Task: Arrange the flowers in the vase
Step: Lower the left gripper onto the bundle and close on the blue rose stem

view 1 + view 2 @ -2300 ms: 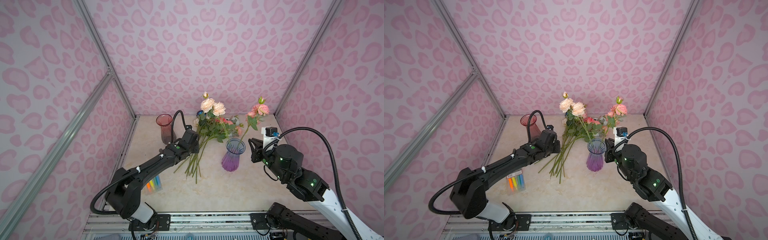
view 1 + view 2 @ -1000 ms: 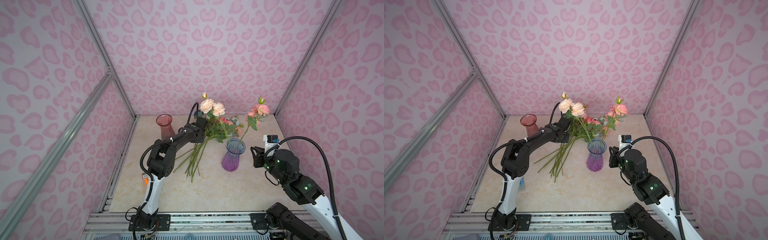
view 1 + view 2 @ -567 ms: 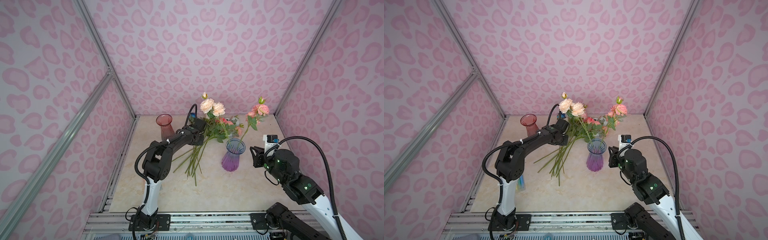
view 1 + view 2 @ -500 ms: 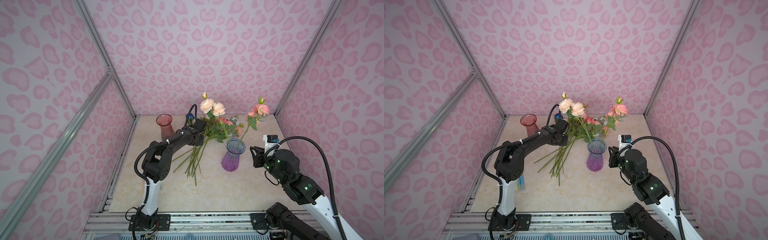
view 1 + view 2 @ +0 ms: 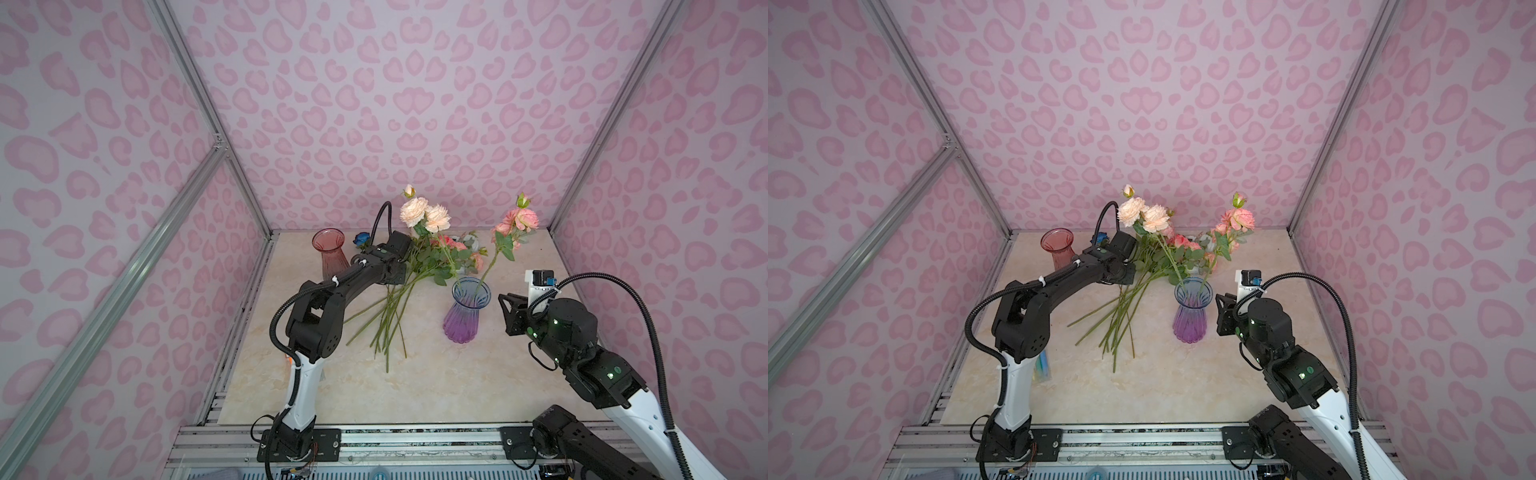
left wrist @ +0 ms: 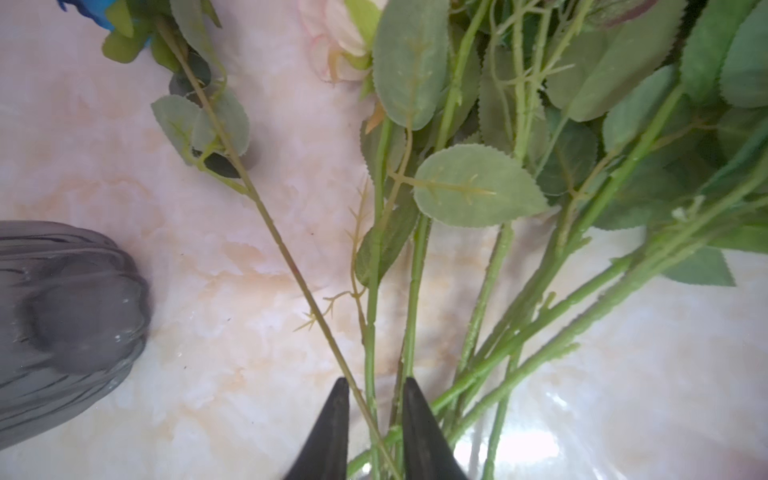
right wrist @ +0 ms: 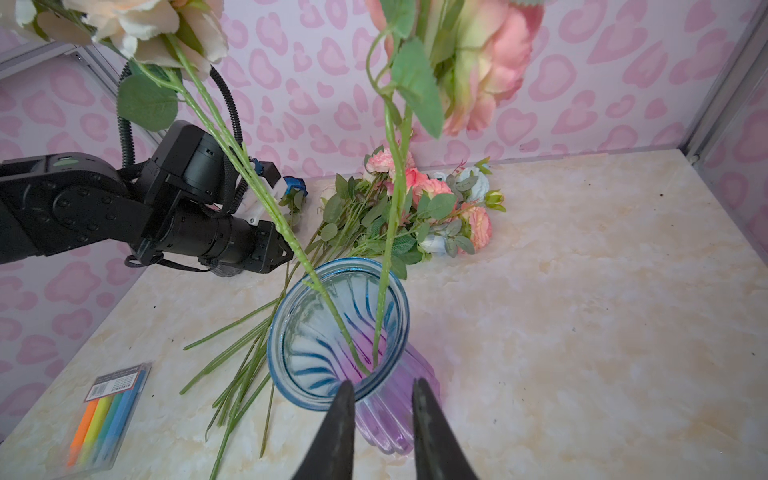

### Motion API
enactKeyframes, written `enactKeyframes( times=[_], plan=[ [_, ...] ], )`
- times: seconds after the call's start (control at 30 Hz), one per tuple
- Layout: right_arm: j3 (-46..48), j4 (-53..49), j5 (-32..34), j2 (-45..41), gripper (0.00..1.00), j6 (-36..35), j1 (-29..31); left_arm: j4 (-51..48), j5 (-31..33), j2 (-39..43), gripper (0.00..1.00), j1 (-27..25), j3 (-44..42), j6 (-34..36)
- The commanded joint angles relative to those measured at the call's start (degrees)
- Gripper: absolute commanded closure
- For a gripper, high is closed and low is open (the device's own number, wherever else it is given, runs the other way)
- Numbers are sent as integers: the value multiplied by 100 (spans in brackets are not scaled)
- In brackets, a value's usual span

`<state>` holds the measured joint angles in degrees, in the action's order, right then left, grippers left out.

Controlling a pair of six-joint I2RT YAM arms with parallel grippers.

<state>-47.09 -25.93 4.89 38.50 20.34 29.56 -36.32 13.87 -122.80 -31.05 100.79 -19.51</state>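
Observation:
The vase (image 5: 466, 309) (image 5: 1190, 311) (image 7: 336, 332) is ribbed glass, blue at the rim and purple below. It stands upright with a peach-headed stem (image 5: 424, 214) and a pink-headed stem (image 5: 519, 220) in it. The other flowers (image 5: 415, 274) (image 5: 1142, 282) (image 7: 399, 216) lie in a heap behind and left of it. My left gripper (image 5: 401, 276) (image 6: 374, 388) is down among their stems (image 6: 370, 332), open, its jaws standing a little apart around a few stems. My right gripper (image 5: 505, 301) (image 7: 382, 384) hovers just right of the vase, open and empty.
A reddish glass vase (image 5: 329, 255) (image 5: 1059, 249) stands at the back left, close to my left arm. A deep blue flower (image 5: 361, 239) (image 7: 295, 185) lies beside it. A pack of coloured markers (image 7: 110, 415) lies front left. Pink walls enclose the table.
My left arm has swung its elbow forward and pushed its gripper further back into the heap of stems. My right gripper has come down a little beside the vase. The blue flower moved left in the last half second.

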Motion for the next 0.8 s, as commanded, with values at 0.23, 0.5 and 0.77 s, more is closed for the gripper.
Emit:
enactKeyframes(
  times=[0.23, 0.5, 0.77],
  plan=[
    [45, 264, -102, 165, 73, 12, -7, 82, -754, -302, 67, 585, 220, -331],
    [-23, 221, -46, 156, 73, -17, -8, 80, -823, -759, 69, 704, 523, -365],
    [-55, 177, -26, 105, 72, -13, -21, 230, -989, -662, 90, 705, 407, -186]
  ],
)
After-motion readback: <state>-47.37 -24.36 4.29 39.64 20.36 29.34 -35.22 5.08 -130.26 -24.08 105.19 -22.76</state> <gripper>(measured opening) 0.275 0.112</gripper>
